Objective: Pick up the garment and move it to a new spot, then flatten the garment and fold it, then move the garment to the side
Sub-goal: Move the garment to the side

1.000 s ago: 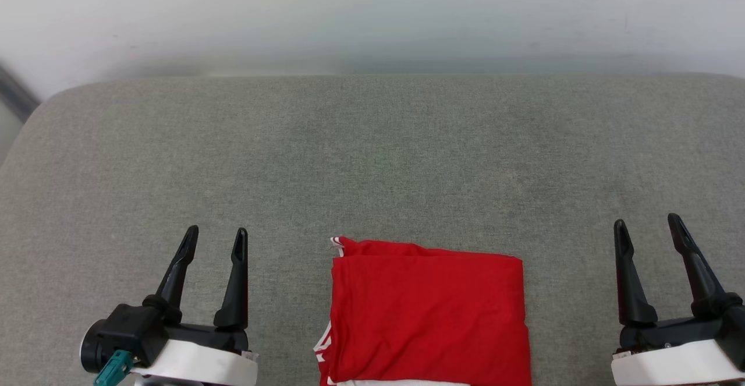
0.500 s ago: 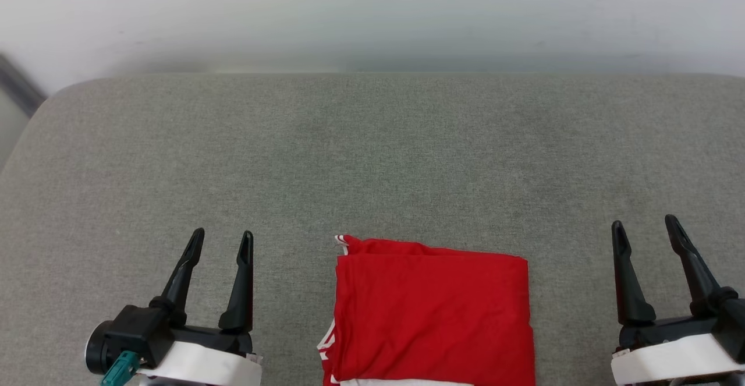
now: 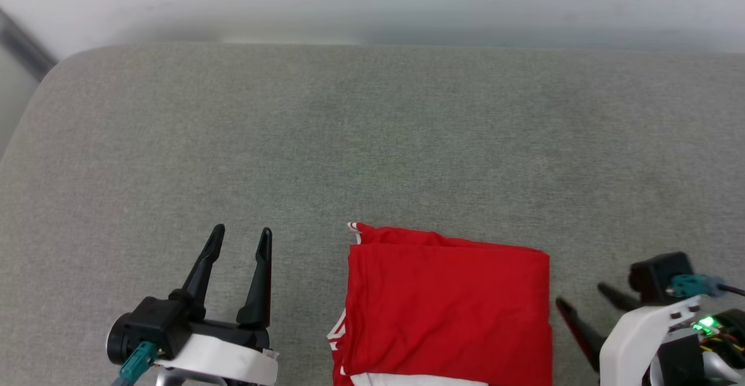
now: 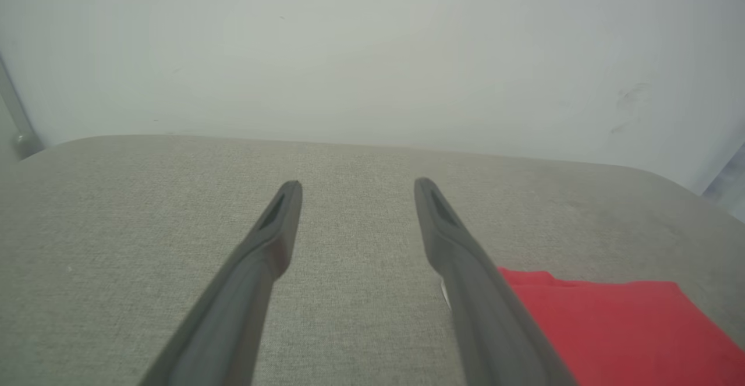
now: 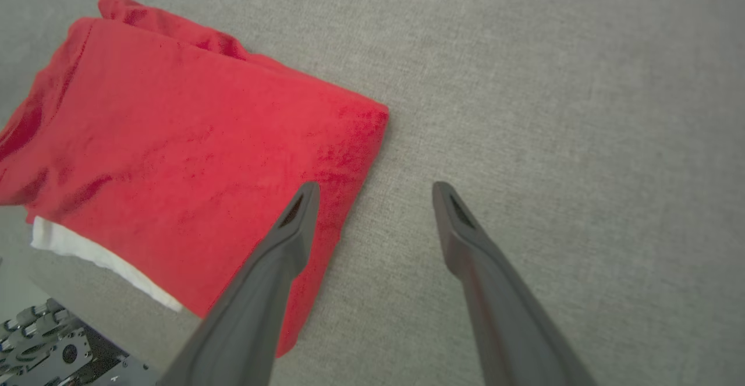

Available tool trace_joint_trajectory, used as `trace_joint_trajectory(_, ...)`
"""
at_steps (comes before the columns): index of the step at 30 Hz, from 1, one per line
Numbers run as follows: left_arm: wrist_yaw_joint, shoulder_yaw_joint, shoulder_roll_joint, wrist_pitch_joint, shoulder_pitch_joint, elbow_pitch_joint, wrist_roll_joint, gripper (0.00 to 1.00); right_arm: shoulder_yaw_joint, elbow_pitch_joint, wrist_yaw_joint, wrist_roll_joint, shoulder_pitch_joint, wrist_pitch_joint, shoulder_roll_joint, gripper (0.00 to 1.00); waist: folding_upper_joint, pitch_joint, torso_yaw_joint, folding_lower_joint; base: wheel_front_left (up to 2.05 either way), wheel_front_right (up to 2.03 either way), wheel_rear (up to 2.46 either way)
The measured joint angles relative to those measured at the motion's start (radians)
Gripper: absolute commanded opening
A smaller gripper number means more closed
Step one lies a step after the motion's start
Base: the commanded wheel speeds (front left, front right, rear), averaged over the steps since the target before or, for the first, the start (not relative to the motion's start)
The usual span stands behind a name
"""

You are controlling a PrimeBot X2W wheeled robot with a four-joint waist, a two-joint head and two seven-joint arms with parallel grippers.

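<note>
Head view: garment lies folded into a neat red rectangle at the near middle of the grey fabric-covered worktop, white strip showing at its near edge. Well apart on its left, left tool, fingers spread, nothing in it. On the other side, right tool is turned in toward the garment's right edge, fingers apart, empty.

Right wrist view: right tool straddles that edge of the garment, one finger over red cloth, the other over bare worktop; we cannot tell if it touches.

Left wrist view: left tool points at the far wall, garment at lower right.

We judge folding done; step in hand is the grab for the move to the side. To do it well we get one finger under the whole stack and pinch every layer at the folded edge, not just the top one. Fabric looks thin, so we lift low or slide, else the fold opens. Putting the left tool on the opposite edge would help keep the rectangle flat.
</note>
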Motion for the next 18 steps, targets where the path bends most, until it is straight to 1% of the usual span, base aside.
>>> trace_joint_trajectory(2, 0.000, -0.011, 0.000, 0.000, -0.002, 0.007, 0.000, 1.00, 0.018, -0.010, 0.000, 0.030, 0.000, 0.129, -0.019, 1.00, 0.0000, 0.008, 0.010, 0.0000, 0.00, 0.00, 0.00)
trace_joint_trajectory(4, 0.000, -0.016, 0.002, 0.000, -0.013, 0.012, -0.001, 1.00, 0.025, -0.019, 0.000, 0.060, -0.002, 0.233, -0.023, 1.00, 0.0000, 0.018, 0.020, 0.0000, 0.00, 0.00, 0.00)
trace_joint_trajectory(7, 0.000, -0.030, 0.002, 0.000, -0.027, 0.017, -0.003, 1.00, 0.034, -0.021, 0.000, 0.072, -0.020, 0.332, -0.020, 1.00, 0.0000, 0.031, 0.039, 0.0000, 0.00, 0.00, 0.00)
trace_joint_trajectory(11, 0.000, -0.040, 0.002, 0.000, -0.042, 0.021, -0.003, 1.00, 0.024, 0.018, 0.000, 0.060, -0.049, 0.399, 0.016, 1.00, 0.0000, 0.047, 0.069, 0.0000, 0.00, 0.00, 0.00)
trace_joint_trajectory(15, 0.000, -0.044, 0.001, 0.000, -0.052, 0.021, -0.003, 1.00, 0.014, 0.075, 0.000, 0.051, -0.073, 0.414, 0.075, 1.00, 0.0000, 0.063, 0.098, 0.0000, 0.00, 0.00, 0.00)
trace_joint_trajectory(18, 0.000, -0.051, 0.000, 0.000, -0.056, 0.021, -0.005, 1.00, 0.028, 0.117, 0.000, 0.035, -0.086, 0.416, 0.077, 1.00, 0.0000, 0.075, 0.119, 0.0000, 0.00, 0.00, 0.00)
